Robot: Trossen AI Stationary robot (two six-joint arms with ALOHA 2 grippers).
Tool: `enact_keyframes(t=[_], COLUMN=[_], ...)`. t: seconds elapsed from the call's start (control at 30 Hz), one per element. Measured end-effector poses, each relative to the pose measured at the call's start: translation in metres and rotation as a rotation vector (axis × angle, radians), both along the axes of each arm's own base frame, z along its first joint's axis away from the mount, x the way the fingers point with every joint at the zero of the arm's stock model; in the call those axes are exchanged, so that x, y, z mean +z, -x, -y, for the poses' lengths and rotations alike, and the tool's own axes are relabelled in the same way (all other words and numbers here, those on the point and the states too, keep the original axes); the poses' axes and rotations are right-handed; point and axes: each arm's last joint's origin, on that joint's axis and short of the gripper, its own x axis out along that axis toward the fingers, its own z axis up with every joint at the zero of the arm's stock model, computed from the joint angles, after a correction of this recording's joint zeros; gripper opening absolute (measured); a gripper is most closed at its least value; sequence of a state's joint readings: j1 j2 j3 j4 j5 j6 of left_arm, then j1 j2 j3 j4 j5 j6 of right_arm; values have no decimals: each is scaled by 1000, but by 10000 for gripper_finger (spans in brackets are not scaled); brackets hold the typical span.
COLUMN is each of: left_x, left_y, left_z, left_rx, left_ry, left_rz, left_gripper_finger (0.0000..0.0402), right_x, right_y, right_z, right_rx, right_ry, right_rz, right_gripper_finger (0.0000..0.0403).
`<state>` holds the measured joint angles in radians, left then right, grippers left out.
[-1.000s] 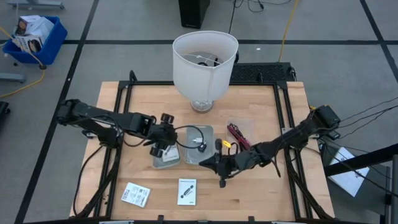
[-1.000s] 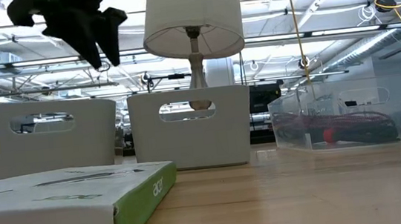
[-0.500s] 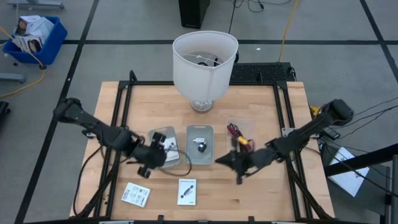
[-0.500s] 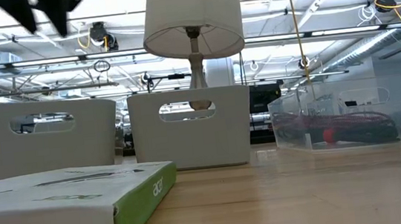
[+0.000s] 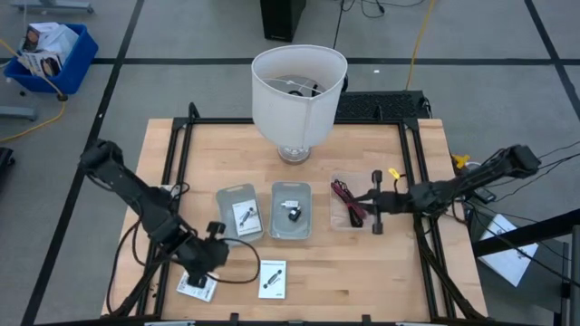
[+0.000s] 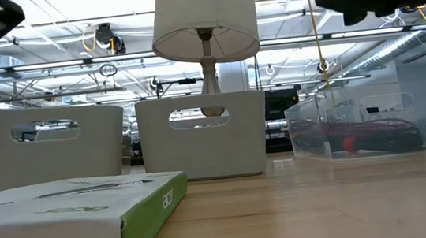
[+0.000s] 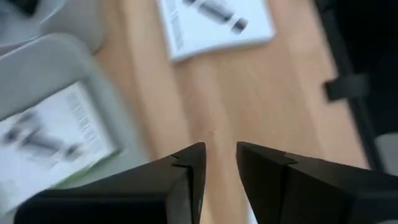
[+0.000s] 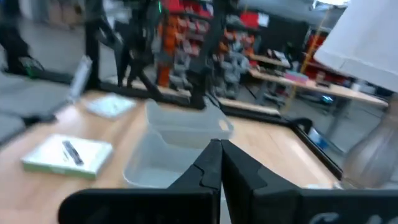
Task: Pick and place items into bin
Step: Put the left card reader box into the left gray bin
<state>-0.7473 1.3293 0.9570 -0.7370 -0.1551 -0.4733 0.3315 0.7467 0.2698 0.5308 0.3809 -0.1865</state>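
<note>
My left gripper (image 5: pixel 217 254) hovers over the table's near left part, between a grey bin (image 5: pixel 238 214) holding a white packet (image 7: pixel 43 140) and two white packets lying flat on the wood (image 5: pixel 198 284) (image 5: pixel 272 279). Its fingers stand narrowly open and empty (image 7: pixel 219 163). My right gripper (image 5: pixel 372 203) hangs by the right side of the clear bin (image 5: pixel 348 201), which holds magenta and black cables (image 6: pixel 357 134). It is shut and empty (image 8: pixel 217 155). A second grey bin (image 5: pixel 292 210) holds a small black and white part.
The big white lampshade (image 5: pixel 299 86) stands on its base at the table's far middle. Black frame rails run along the left and right table edges (image 5: pixel 174 181) (image 5: pixel 419 181). Bare wood lies along the near edge, right of the packets (image 5: pixel 362 272).
My left gripper has swung from above the left grey bin toward the table's near left corner, and the packet in that bin now shows. My right gripper has drawn back from beside the middle bin toward the right edge, to the clear bin.
</note>
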Motion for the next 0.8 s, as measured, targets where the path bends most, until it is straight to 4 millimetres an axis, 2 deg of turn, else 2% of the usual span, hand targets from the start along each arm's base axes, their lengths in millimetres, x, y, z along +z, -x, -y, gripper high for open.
enact_keyframes(t=[0.17, 0.3, 0.53, 0.63, 0.8], left_x=[-19, -22, -29, -32, -35], left_y=[-3, 0, 18, 30, 44], left_z=[13, 17, 21, 22, 27], left_rx=[-37, -36, 41, 84, 142], left_ry=[110, 125, 117, 112, 117], left_rz=[121, 140, 2, -90, -165], left_gripper_finger=[95, 95, 101, 127, 196], right_x=[-6, -13, -24, -25, -23], right_y=[14, 19, 24, 24, 24], right_z=[8, 12, 18, 19, 17], right_rx=[36, 19, -14, -4, 37], right_ry=[-73, -109, -133, -135, -141], right_rz=[66, 40, 28, 26, 49], right_gripper_finger=[0, 0, 0, 0, 0])
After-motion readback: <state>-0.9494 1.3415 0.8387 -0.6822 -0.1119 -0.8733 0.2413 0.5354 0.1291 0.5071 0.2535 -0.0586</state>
